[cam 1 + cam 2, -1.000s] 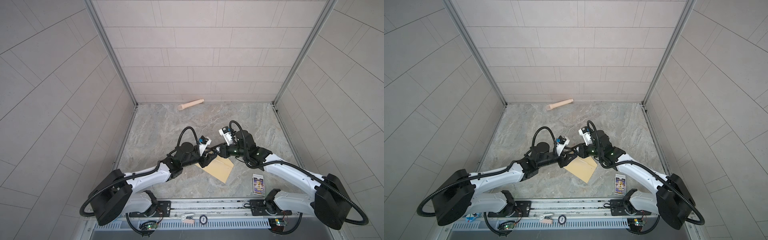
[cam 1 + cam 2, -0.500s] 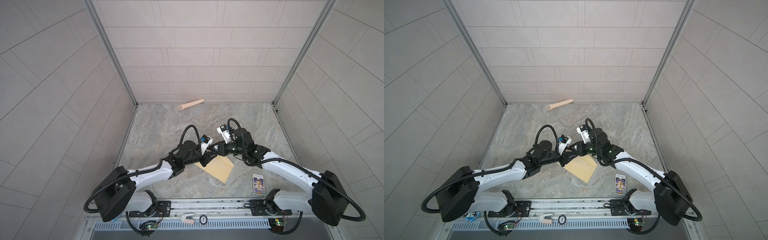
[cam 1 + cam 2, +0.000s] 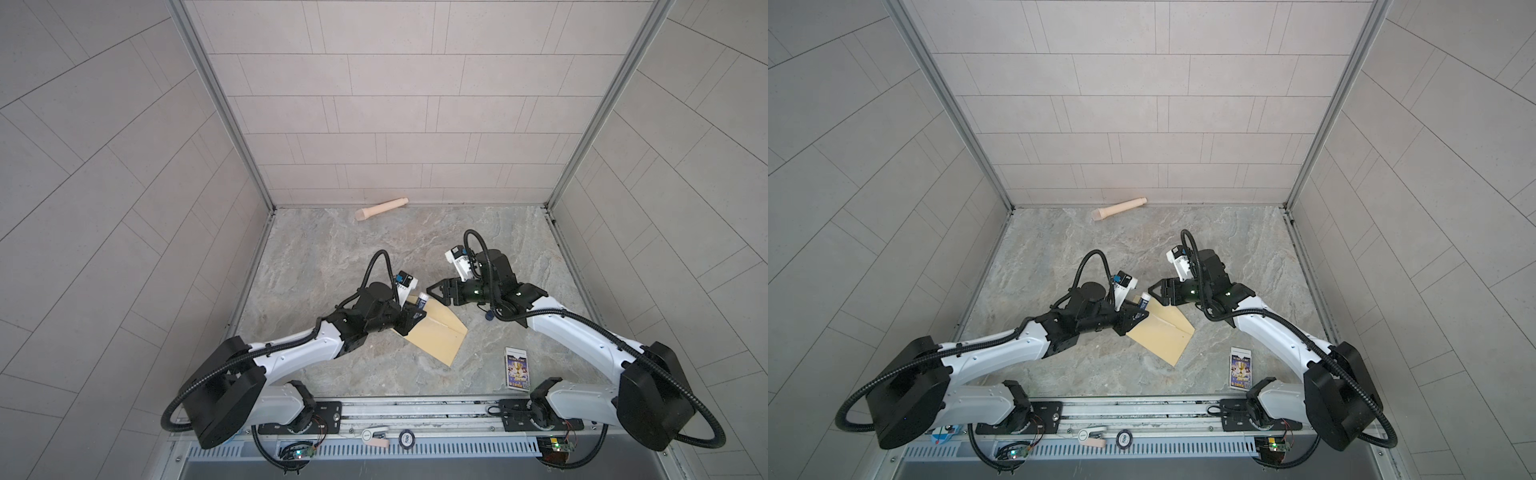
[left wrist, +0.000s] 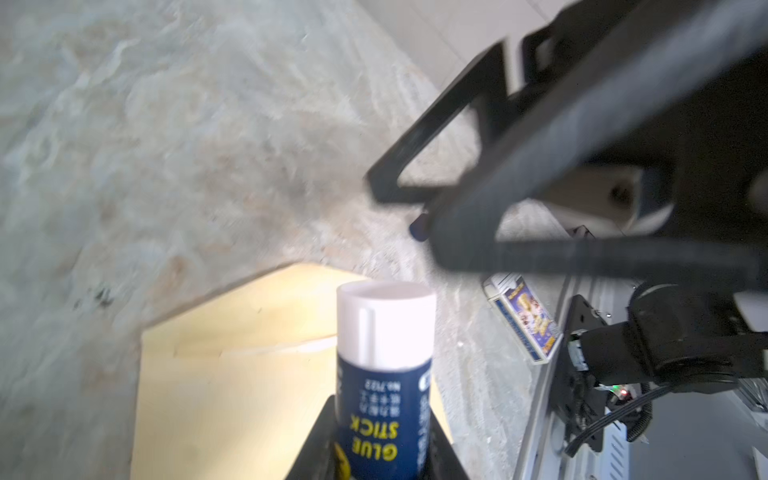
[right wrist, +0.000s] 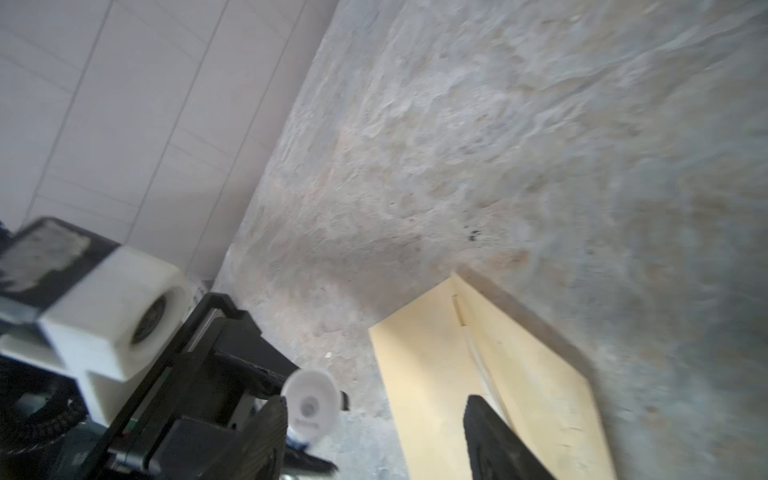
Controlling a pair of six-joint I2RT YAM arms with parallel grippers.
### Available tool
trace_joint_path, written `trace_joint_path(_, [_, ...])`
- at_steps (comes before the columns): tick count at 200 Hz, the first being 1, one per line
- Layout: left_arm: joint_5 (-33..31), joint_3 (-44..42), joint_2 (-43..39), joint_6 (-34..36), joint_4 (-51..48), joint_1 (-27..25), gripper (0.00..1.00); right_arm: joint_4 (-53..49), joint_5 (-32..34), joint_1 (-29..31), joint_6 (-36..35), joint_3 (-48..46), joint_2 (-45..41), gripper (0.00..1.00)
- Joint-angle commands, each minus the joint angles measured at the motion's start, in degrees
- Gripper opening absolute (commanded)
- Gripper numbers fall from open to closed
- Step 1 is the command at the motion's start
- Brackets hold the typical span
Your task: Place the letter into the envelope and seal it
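The yellow-tan envelope (image 3: 436, 336) (image 3: 1167, 336) lies flat on the stone tabletop, its flap open beyond a crease (image 4: 232, 374) (image 5: 436, 374). The letter is hidden from view. My left gripper (image 3: 412, 315) (image 3: 1136, 318) (image 4: 382, 453) is over the envelope's far left corner, shut on a blue glue stick (image 3: 422, 300) (image 4: 384, 374) with its white end (image 5: 309, 405) pointing up and away. My right gripper (image 3: 436, 291) (image 3: 1155, 289) (image 5: 376, 440) hangs open just right of the glue stick, above the envelope's far edge, with nothing between its fingers.
A wooden peg (image 3: 381, 208) lies by the back wall. A card box (image 3: 516, 368) sits near the front right edge. A small dark blue piece (image 3: 489, 316) (image 4: 417, 226) lies under the right arm. The arm rail runs along the front.
The left gripper closed on the glue stick. The right gripper opened, let it go and drew back to the right.
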Motion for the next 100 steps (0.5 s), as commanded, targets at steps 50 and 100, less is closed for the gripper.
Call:
trace_joint_path(50, [1.3, -5.9, 7.7, -7.3, 5.9, 2.7, 0.0, -0.5, 5.4, -3.4, -3.8, -3.8, 11.2, 0.73])
trace_joint_path(100, [6.5, -1.3, 16.6, -6.0, 7.4, 3.6, 0.0, 1.8, 1.0, -1.6, -2.4, -5.4, 16.2, 0.73])
